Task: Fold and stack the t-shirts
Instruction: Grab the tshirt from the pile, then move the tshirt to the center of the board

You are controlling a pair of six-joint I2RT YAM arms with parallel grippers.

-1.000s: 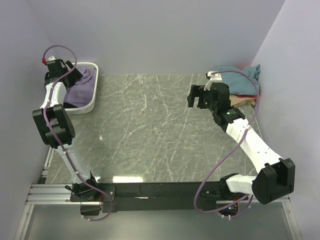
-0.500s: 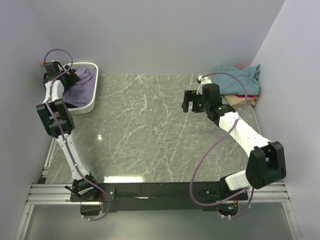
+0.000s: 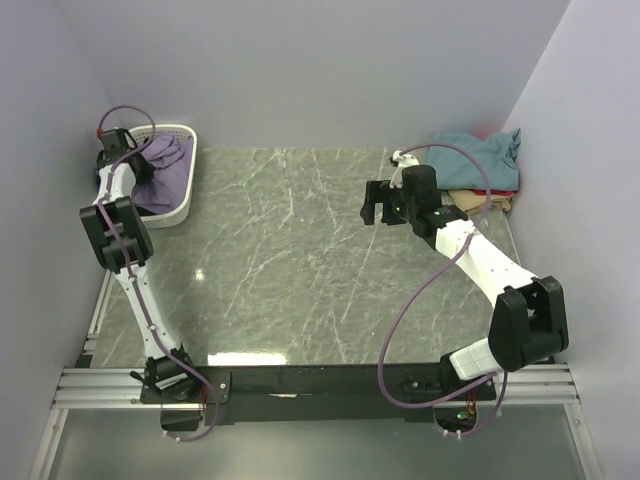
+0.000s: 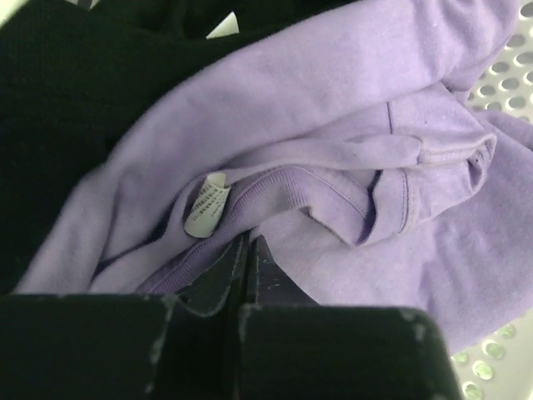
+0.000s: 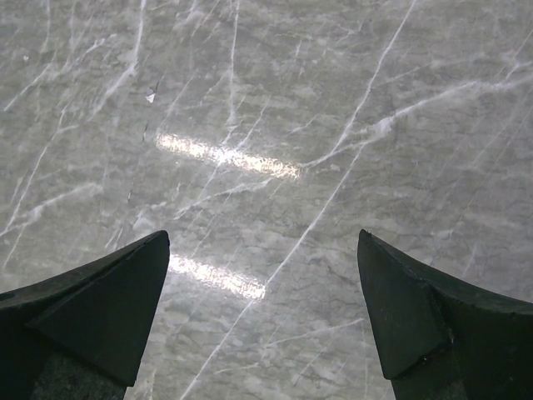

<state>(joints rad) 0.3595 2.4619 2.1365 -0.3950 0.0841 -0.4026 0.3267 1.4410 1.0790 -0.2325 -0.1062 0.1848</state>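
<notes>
A crumpled lavender t-shirt point(image 3: 168, 172) point(image 4: 333, 125) lies in a white perforated basket point(image 3: 191, 165) point(image 4: 510, 65) at the far left. My left gripper point(image 3: 140, 168) point(image 4: 247, 242) reaches down into the basket. Its jaws are pressed together, shut on the ribbed collar, just beside the white label point(image 4: 206, 204). My right gripper point(image 3: 372, 203) point(image 5: 262, 237) hovers open over the bare marble table, holding nothing. At the far right a teal t-shirt point(image 3: 478, 158) rests on top of a red one point(image 3: 497, 192) and a tan one point(image 3: 488, 204).
Dark fabric point(image 4: 75, 108) lies under the lavender shirt in the basket. The grey marble tabletop point(image 3: 300, 260) point(image 5: 275, 100) spans the area between the arms. Lilac walls close in at the left, back and right.
My left gripper's jaws have shut on the lavender shirt inside the basket. The right arm swung left, away from the stack, then stayed still with its jaws open.
</notes>
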